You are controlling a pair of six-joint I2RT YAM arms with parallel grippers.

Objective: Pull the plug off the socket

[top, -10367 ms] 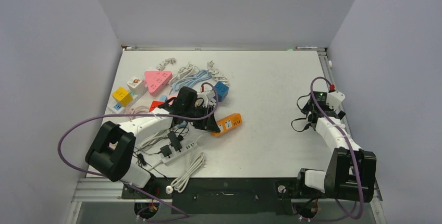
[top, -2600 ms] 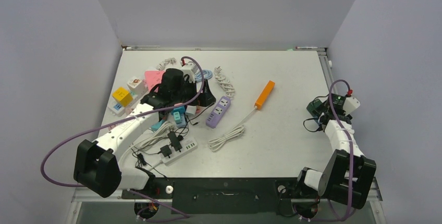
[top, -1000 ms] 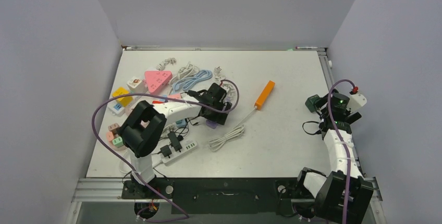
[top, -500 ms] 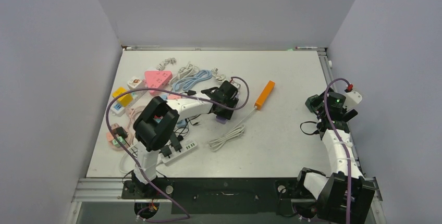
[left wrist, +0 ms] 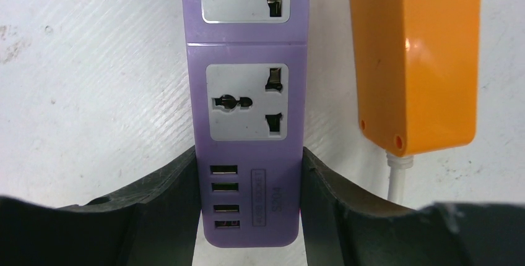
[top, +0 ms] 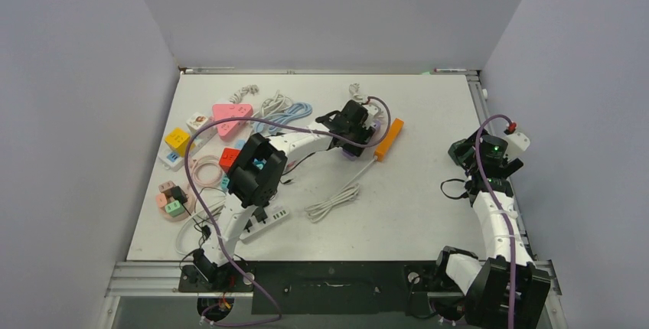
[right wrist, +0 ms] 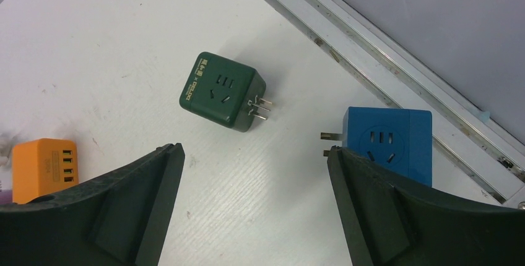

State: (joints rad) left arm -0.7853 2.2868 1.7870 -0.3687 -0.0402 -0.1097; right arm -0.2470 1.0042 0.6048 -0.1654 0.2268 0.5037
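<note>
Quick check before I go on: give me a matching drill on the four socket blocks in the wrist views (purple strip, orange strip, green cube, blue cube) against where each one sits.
Things:
1. purple power strip
2. orange power strip
3. green cube adapter
4. blue cube adapter

Places:
A. beside the metal rail at the table edge
B. flat on the table, white cord leaving its end
C. between the fingers of the left gripper
D. on bare table, left of the blue cube in the right wrist view

Pairs: 1-C, 2-B, 3-D, 4-A
</note>
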